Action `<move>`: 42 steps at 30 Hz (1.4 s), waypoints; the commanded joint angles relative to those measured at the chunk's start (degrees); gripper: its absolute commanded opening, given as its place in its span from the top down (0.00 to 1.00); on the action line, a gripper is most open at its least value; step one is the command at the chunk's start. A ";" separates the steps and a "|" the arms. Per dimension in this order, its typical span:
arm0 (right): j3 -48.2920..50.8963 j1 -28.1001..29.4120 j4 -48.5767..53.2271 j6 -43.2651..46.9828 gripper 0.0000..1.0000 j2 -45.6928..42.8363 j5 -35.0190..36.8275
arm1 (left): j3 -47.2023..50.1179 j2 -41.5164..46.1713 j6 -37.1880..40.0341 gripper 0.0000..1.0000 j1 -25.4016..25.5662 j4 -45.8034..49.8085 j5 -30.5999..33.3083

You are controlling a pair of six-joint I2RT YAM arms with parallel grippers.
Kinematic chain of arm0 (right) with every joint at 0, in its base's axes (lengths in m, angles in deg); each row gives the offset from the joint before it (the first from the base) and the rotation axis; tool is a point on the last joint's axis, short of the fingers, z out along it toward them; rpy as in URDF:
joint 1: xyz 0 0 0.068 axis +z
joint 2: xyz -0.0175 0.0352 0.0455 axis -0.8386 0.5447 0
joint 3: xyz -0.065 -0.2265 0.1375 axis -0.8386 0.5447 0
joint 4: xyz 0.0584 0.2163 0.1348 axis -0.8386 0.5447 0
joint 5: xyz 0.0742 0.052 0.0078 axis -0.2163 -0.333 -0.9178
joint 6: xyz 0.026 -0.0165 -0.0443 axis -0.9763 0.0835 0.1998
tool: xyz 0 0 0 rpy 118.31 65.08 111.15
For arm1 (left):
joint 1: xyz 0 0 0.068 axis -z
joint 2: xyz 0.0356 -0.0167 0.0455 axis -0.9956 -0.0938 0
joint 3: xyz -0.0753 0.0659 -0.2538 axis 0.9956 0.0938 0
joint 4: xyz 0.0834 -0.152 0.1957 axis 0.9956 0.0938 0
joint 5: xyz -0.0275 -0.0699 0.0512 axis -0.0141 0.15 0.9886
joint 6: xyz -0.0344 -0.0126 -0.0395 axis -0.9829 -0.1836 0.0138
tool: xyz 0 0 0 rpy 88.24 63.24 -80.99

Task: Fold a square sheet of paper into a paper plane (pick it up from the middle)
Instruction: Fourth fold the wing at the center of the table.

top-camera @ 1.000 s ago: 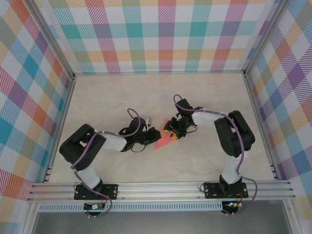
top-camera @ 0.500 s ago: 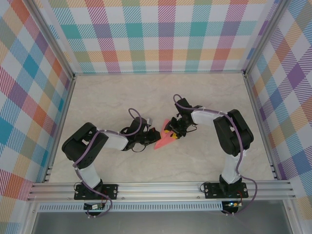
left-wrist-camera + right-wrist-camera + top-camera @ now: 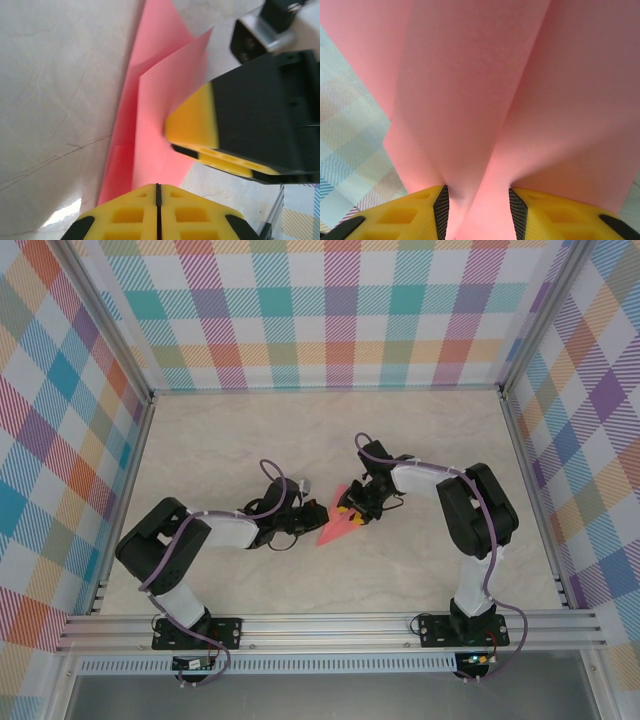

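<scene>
The paper plane (image 3: pixel 335 528) is a pointed salmon-pink fold lying mid-table, its tip toward the near left. In the left wrist view the paper plane (image 3: pixel 150 115) shows layered flaps with a lengthwise crease. My left gripper (image 3: pixel 310 516) sits at its left edge. Its yellow fingertips (image 3: pixel 157 186) are shut, with nothing seen in the seam. My right gripper (image 3: pixel 351 511) is at the plane's wide right end. In its wrist view the pink folds (image 3: pixel 470 100) run down between its jaws (image 3: pixel 479 200), which are part open. One right fingertip (image 3: pixel 192 125) presses on the paper.
The marble-look tabletop (image 3: pixel 250 440) is fenced by an aluminium frame (image 3: pixel 330 625) at the near edge and by checked walls (image 3: pixel 330 320) on three sides. Purple cables loop over both arms close to the paper.
The left arm's elbow has swung a little toward the near left while its gripper stays at the paper. The right gripper and the paper keep their place.
</scene>
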State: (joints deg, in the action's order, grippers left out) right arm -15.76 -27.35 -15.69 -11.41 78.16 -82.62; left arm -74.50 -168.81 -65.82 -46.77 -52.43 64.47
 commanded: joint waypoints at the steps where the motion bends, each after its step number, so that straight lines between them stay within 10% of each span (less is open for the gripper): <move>1: 1.93 0.15 4.96 0.56 0.59 4.60 5.54 | -2.07 2.76 1.94 0.91 0.12 3.00 1.40; 42: 1.10 0.19 7.75 0.62 0.63 6.01 5.43 | -8.82 -8.70 4.47 1.00 0.47 10.41 -1.24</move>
State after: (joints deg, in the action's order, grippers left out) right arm -17.02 -27.37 -13.59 -11.39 79.14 -82.93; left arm -81.97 -176.48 -62.39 -46.51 -44.54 62.91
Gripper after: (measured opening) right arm 0.366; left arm 0.040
